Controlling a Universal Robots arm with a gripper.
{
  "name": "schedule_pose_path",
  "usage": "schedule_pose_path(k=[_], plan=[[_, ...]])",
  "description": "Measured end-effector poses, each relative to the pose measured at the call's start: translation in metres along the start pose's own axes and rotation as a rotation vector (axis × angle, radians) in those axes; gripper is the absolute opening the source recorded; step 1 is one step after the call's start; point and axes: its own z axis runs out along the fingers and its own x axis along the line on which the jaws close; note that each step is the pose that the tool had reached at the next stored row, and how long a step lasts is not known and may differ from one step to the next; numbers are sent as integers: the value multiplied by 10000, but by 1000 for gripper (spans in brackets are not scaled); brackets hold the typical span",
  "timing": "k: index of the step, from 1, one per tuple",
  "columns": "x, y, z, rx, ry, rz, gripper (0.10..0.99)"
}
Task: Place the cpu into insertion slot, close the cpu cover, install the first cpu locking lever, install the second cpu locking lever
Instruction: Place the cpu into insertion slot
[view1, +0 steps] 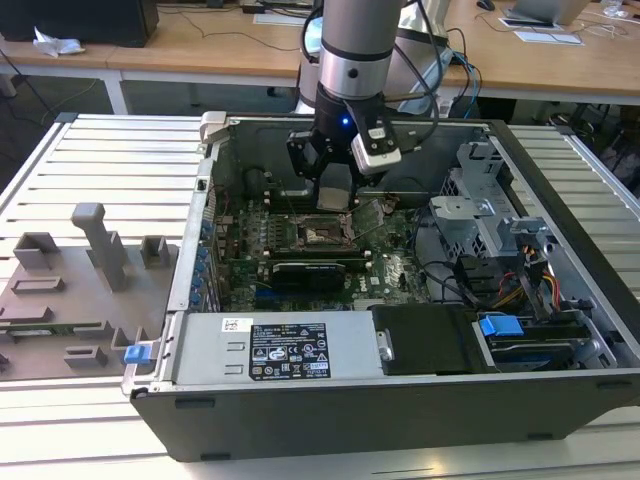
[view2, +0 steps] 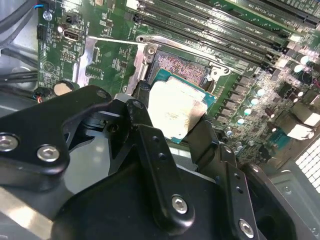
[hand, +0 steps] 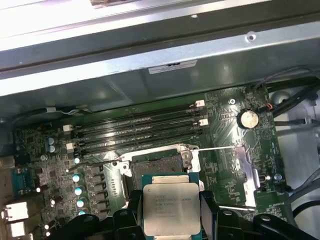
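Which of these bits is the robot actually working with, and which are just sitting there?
In use: gripper, the cpu it grips, insertion slot, cpu cover swung open.
Just there: memory slots, coin battery, black card, grey blocks outside the case.

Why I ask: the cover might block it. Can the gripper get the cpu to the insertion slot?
Probably yes. The gripper holds the cpu close by the insertion slot, which lies open; the cpu cover is swung aside and nothing sits between them.
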Motion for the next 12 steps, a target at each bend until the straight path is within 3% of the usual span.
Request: schedule_pose_path(k=[12], plan=[[0, -1, 10, -10, -48, 921, 545]])
